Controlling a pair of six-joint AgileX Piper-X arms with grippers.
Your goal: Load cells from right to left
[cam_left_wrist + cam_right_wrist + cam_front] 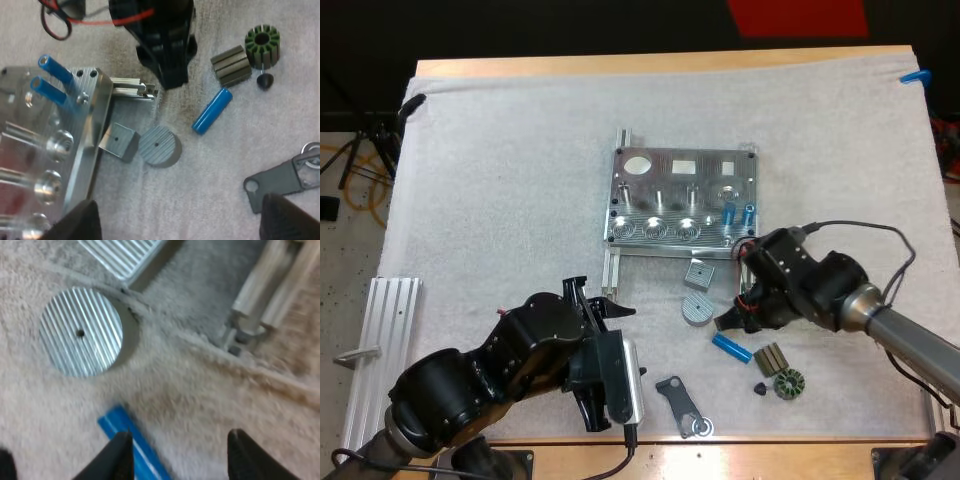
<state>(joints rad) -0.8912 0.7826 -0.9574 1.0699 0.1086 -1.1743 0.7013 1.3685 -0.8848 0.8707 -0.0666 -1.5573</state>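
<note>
The metal fixture (660,195) lies mid-mat, and two blue cylinders (728,212) (748,213) stand in its right end; they also show at the fixture's corner (52,70). One loose blue cylinder (731,347) (212,111) lies flat on the mat. My right gripper (728,322) (182,460) hovers low just above it, open, with the blue cylinder (127,437) beside one finger (120,455). My left gripper (598,300) (185,225) is open over the mat, below the fixture's left end. The right gripper (167,50) is seen close to the fixture's rail.
A ribbed round disc (697,308) (81,331) and a square block (699,273) lie below the fixture. A dark ribbed block (772,357), a green rotor (789,383), a small black cone (760,388) and a black bracket (680,405) lie near the front. A metal rail (382,350) sits at the left.
</note>
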